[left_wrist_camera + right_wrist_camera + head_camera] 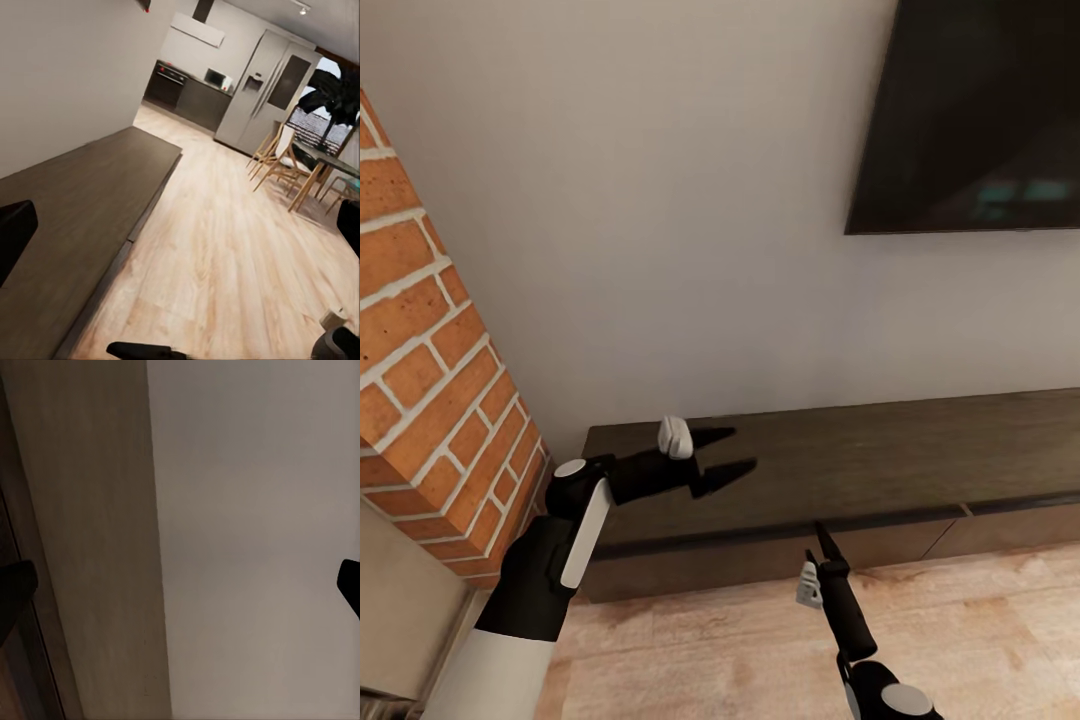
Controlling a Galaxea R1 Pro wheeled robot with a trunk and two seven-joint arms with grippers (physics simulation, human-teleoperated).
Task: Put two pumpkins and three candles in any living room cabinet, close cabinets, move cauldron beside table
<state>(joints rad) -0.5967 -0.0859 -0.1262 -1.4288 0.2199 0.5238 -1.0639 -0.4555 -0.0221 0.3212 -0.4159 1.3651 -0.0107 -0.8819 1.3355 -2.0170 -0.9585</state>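
Grippers first: your right gripper [821, 532] hangs low over the pale wood floor [980, 640], its jaws apart and empty; your left gripper [725, 455], parted and empty too, hovers over the long, low dark-brown wood cabinet [880, 460], its drawers shut. You're between carries, I'd say; next, go find a pumpkin or candle.

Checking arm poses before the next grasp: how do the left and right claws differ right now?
The left claw lies level, pointing sideways above the cabinet top; the right claw points up toward the cabinet's front edge. The left claw's fingers are plainly spread in the head view; the right claw's look like one spike there. Both are black, open and empty.
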